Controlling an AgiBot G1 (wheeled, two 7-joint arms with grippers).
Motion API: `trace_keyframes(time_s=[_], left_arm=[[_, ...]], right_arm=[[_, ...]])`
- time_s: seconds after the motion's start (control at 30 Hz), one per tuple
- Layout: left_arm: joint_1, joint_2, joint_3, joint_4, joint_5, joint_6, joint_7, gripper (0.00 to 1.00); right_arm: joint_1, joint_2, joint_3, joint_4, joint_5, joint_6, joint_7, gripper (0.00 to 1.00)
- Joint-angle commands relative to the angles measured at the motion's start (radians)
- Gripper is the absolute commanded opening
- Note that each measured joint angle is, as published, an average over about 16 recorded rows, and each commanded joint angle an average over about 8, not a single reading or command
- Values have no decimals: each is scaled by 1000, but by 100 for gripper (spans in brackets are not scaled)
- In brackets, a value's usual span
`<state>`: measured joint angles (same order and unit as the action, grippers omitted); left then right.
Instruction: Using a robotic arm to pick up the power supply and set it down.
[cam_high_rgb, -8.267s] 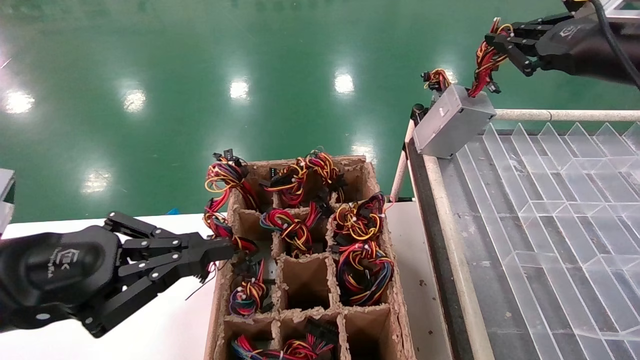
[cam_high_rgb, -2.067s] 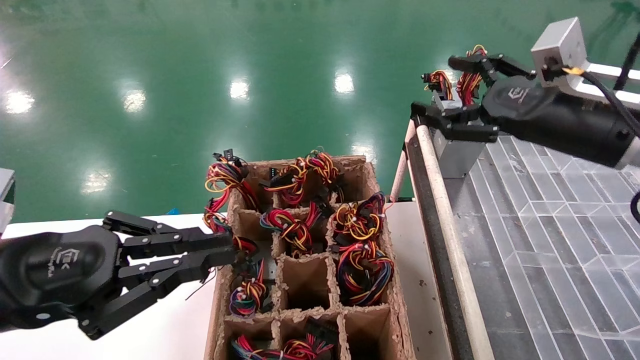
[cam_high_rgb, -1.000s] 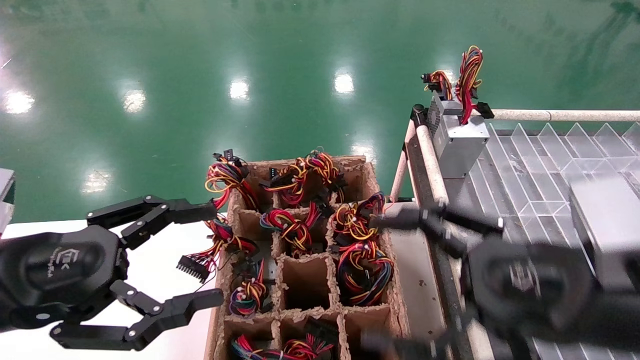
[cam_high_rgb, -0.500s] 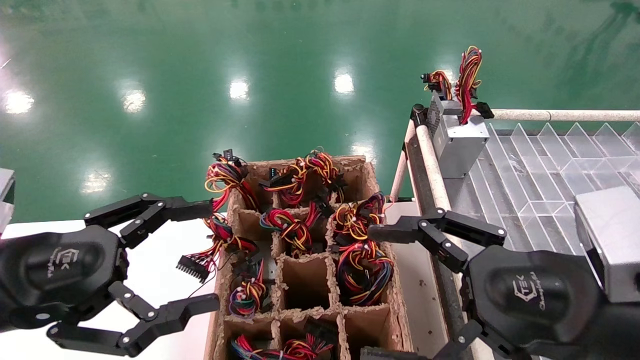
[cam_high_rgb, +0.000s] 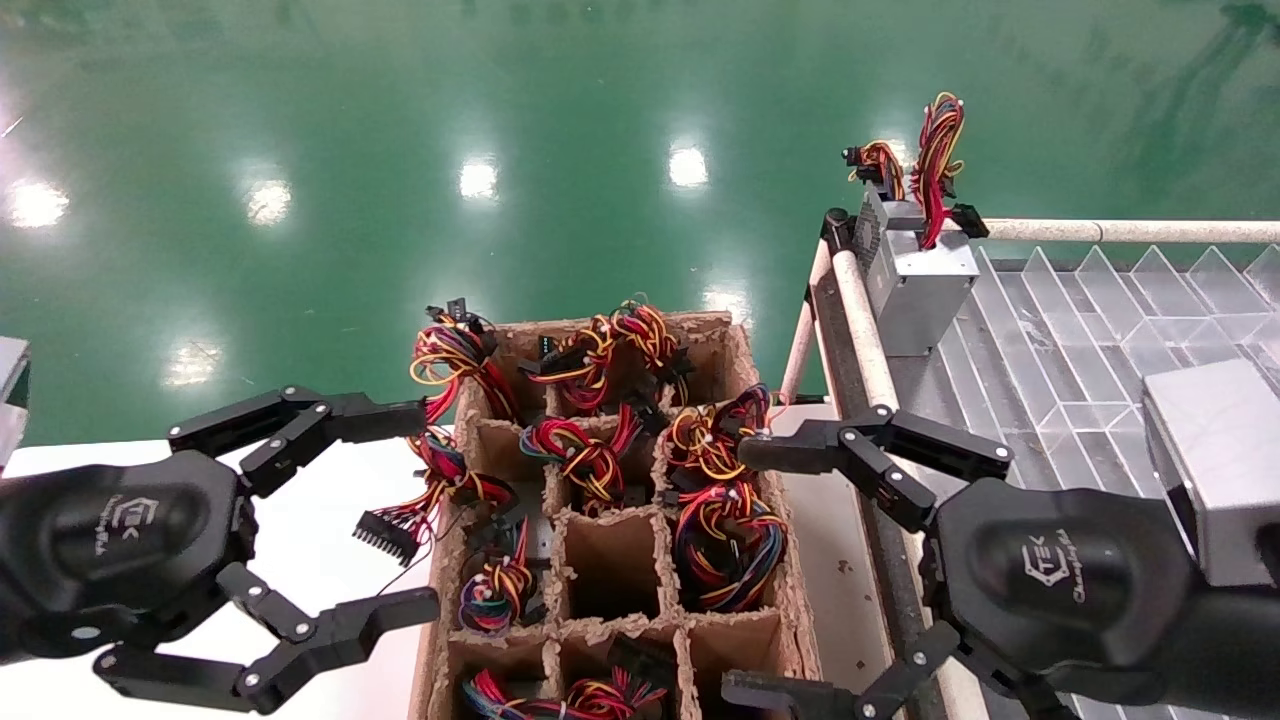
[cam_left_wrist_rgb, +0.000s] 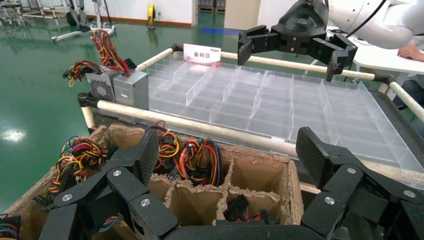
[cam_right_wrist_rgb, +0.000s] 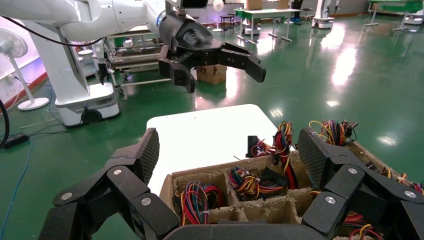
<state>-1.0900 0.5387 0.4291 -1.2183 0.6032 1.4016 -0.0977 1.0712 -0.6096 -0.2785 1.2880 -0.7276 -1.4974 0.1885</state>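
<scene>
The power supply (cam_high_rgb: 922, 285) (cam_left_wrist_rgb: 131, 89) is a silver-grey box with a long red wire bundle (cam_high_rgb: 938, 135). It stands upright in the far left corner of the clear divided tray (cam_high_rgb: 1085, 330); no gripper touches it. My right gripper (cam_high_rgb: 745, 572) (cam_right_wrist_rgb: 231, 150) hangs open with nothing in it, over the right edge of the cardboard box (cam_high_rgb: 748, 352). At the box's left side my left gripper (cam_high_rgb: 410, 508) (cam_left_wrist_rgb: 230, 152) is open too, also with nothing in it. Each wrist view shows the other arm's gripper farther off.
A like grey box (cam_high_rgb: 868, 222) with a short orange-yellow bundle stands just behind the power supply. The cardboard box's compartments hold several wired units. A black connector (cam_high_rgb: 385, 535) dangles over the white table (cam_high_rgb: 330, 470). A white pipe rail (cam_high_rgb: 862, 330) edges the tray.
The right gripper set the power supply down in the tray corner, let go and swung back beside the cardboard box. The left gripper opened and released the wires it held.
</scene>
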Motion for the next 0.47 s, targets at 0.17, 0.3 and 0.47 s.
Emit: trace_keyframes(time_s=[0.17,0.3,0.47], left_arm=[[0,0,0,0,0,0,0,100],[0,0,0,0,0,0,0,100],[0,0,0,0,0,0,0,100]], right_arm=[[2,-1,0,-3,-2,1,0,100],[3,-1,-1,-4,-2,1,-1,100],[3,-1,-1,-4,-3,2,-1,100]])
